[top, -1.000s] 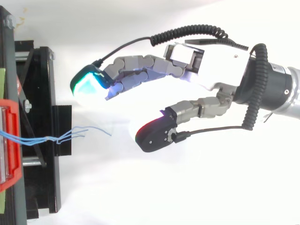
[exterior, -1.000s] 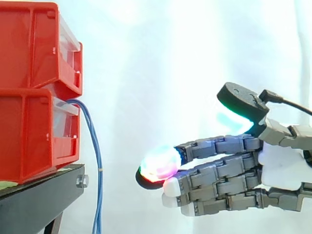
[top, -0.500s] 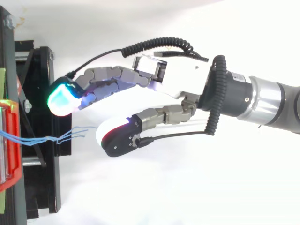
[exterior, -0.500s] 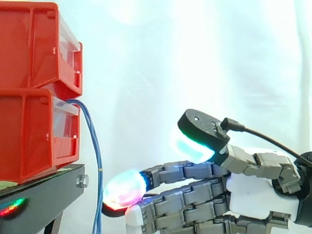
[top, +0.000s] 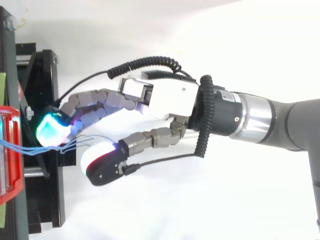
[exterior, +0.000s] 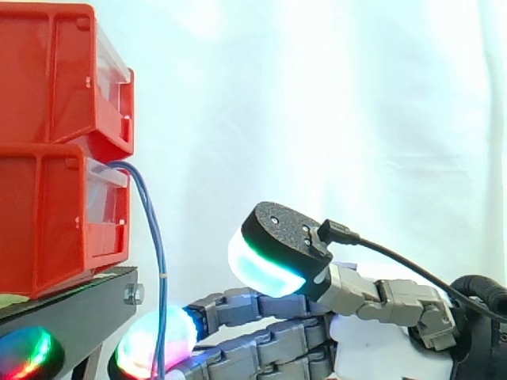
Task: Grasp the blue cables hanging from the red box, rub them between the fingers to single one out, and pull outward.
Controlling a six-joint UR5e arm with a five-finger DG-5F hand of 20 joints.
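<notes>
Top view, hand (top: 165, 100) now astride blue cables (exterior: 158, 253), nearer red box (exterior: 47, 222)

Thin blue cables (exterior: 156, 253) arch out of the lower red box (exterior: 55, 222) and hang straight down.

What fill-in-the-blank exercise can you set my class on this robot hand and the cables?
The cables hanging from the lower red bin are ___ in colour. The stand under the bins is ___. In the top view, the cable ends lie ___ the robot hand's fingers and thumb.
Missing words: blue, black, between.
</notes>
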